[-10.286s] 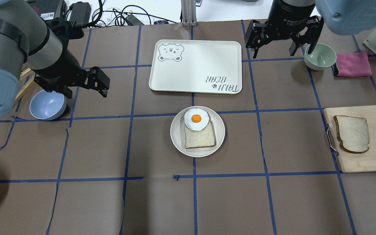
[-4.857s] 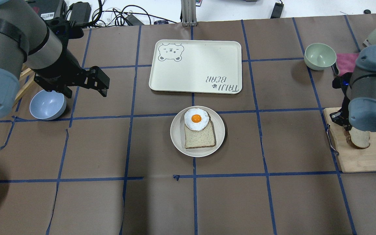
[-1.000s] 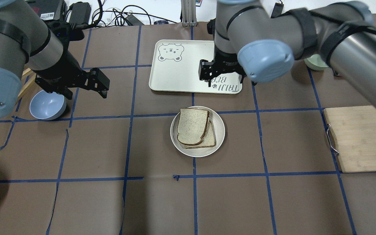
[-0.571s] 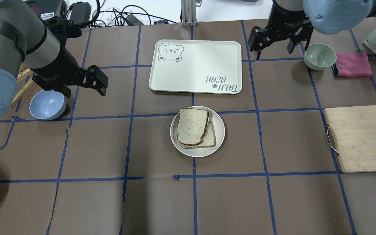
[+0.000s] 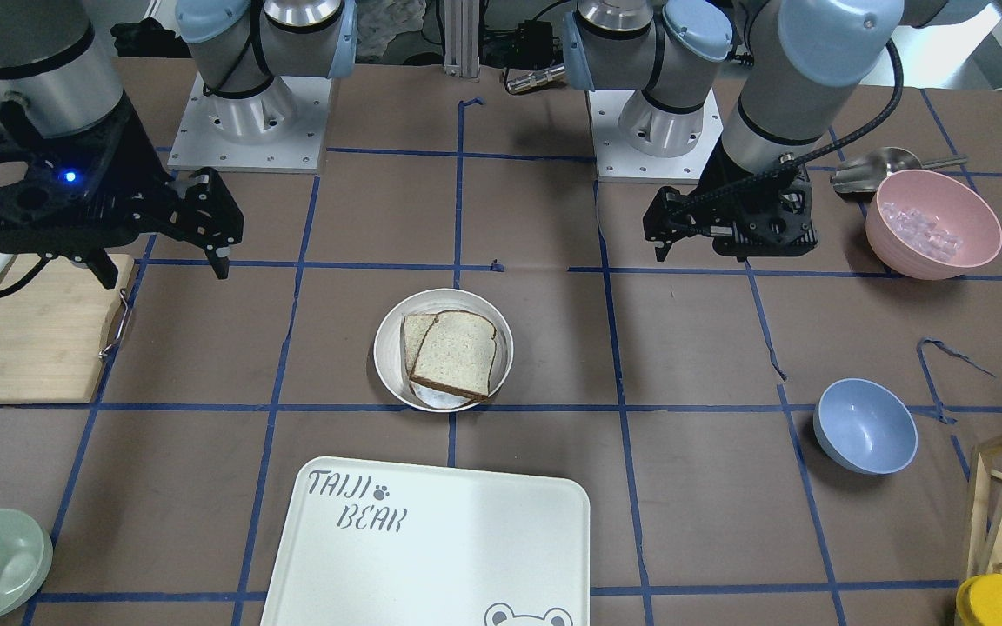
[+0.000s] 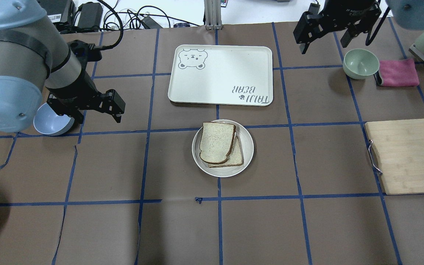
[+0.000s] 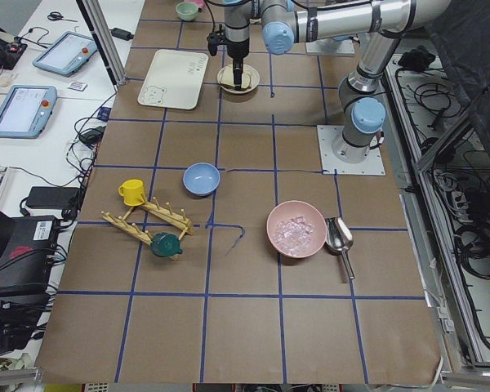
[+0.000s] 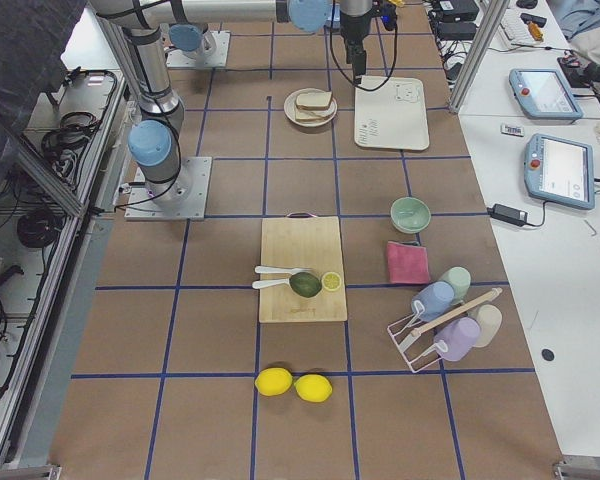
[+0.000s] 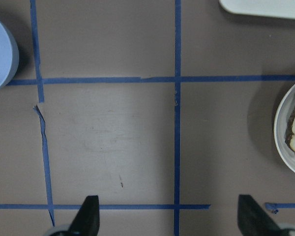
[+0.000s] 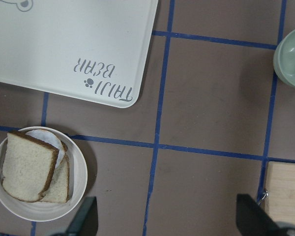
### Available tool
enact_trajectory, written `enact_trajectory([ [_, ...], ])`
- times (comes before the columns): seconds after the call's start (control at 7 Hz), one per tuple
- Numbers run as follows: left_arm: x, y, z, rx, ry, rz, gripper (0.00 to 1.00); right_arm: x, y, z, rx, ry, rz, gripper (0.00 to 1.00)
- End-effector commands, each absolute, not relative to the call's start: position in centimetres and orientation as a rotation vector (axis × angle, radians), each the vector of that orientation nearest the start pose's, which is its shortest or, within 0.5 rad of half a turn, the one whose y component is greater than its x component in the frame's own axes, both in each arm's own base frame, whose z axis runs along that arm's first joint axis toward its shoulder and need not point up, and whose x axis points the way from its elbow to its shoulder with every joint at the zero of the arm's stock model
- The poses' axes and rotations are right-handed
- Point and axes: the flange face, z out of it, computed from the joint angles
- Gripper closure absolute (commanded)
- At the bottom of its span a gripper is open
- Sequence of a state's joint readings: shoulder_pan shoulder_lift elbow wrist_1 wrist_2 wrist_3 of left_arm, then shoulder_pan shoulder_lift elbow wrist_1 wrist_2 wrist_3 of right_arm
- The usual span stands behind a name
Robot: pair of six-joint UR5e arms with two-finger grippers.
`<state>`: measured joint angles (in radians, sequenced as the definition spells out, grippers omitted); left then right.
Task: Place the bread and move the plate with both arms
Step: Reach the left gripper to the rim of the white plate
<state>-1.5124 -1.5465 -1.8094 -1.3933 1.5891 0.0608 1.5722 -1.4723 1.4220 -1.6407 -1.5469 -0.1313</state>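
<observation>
Left tool (image 6: 88, 110) nearer plate (image 6: 247, 144) now, right tool (image 6: 324, 36) back; both released; "TAIJI BEAR" tray (image 6: 219, 73).

We are counting two slices, the bread (image 6: 216, 141) and a smaller slice (image 6: 237, 156), one plate (image 6: 248, 143), one tray (image 6: 219, 73), one cutting board (image 6: 405, 158), and three bowls: blue bowl (image 5: 865, 426), green bowl (image 6: 361, 63), pink bowl (image 5: 931, 265).

The brown-crusted bread (image 6: 217, 141) lies flat, overlapping a smaller slice (image 6: 237, 156), on the round cream plate (image 6: 248, 147), which stands on the table (image 6: 326, 162) near the tray (image 6: 219, 73).
</observation>
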Motion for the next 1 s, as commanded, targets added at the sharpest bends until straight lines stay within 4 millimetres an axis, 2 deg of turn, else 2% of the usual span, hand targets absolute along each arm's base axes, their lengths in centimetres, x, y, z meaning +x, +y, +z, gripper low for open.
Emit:
enact_trajectory([
  [0.0, -12.3, -50.0, 36.4, 0.000, 3.273, -0.002, 0.00, 14.7, -53.1, 53.1, -0.235, 3.087, -0.211, 0.00],
  [0.14, -14.3, -50.5, 33.9, -0.007, 3.321, 0.041, 0.00, 14.4, -53.3, 52.9, -0.228, 3.093, -0.213, 0.00],
  [0.29, -17.2, -51.0, 32.0, 0.023, 3.319, 0.011, 0.00, 14.3, -53.4, 52.9, -0.225, 3.099, -0.220, 0.00],
  [0.43, -19.2, -51.6, 29.8, 0.059, 3.320, -0.022, 0.02, 14.0, -53.5, 52.8, -0.218, 3.100, -0.216, 0.00],
  [0.57, -20.5, -52.1, 26.7, 0.094, 3.322, -0.003, 0.22, 14.1, -53.4, 52.8, -0.218, 3.100, -0.213, 0.00],
  [0.71, -22.0, -51.8, 24.9, 0.146, 3.309, 0.037, 0.27, 14.1, -53.4, 52.7, -0.147, 3.098, -0.200, 0.00],
  [0.86, -22.7, -51.7, 23.3, 0.163, 3.299, 0.069, 0.36, 14.2, -53.4, 52.7, -0.121, 3.094, -0.202, 0.00],
])
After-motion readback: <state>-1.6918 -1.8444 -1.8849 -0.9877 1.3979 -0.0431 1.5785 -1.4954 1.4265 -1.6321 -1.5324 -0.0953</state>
